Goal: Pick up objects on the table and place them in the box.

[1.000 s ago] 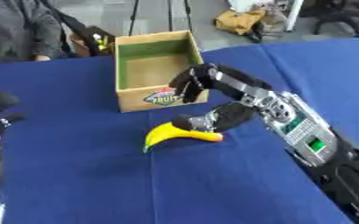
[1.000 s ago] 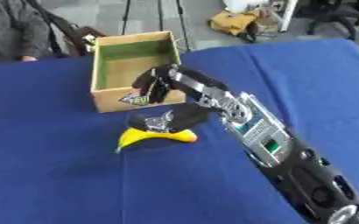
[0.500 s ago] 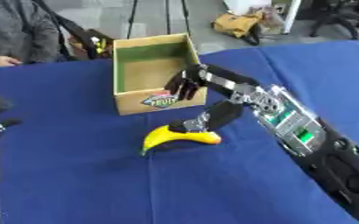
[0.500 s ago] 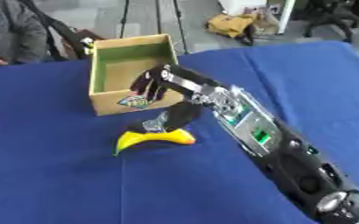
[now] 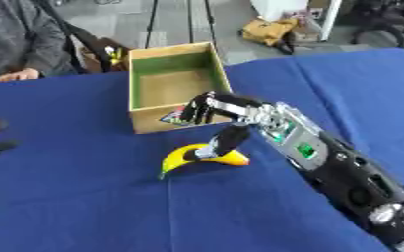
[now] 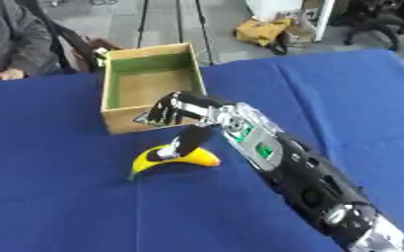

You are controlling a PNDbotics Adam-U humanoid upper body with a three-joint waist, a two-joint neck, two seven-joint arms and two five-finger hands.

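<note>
Both eyes looked down from the head, close over the blue table [image 5: 84,206]. They shared the box [image 5: 173,83], banana [image 6: 167,160] and right arm; the right eye sat slightly rightward.

Looks like a robotics lab or workshop. Beyond the right hand [image 5: 207,109], past the far edge of the blue-draped table [image 5: 84,197]: bare grey floor [image 5: 184,19], thin black tripod legs [image 6: 197,27], a tan bag [image 5: 270,32] dumped on the ground, an office chair [image 6: 374,19] on castors up to the far right. Far left of the hand, a seated person's grey sleeve [image 5: 20,44].
</note>
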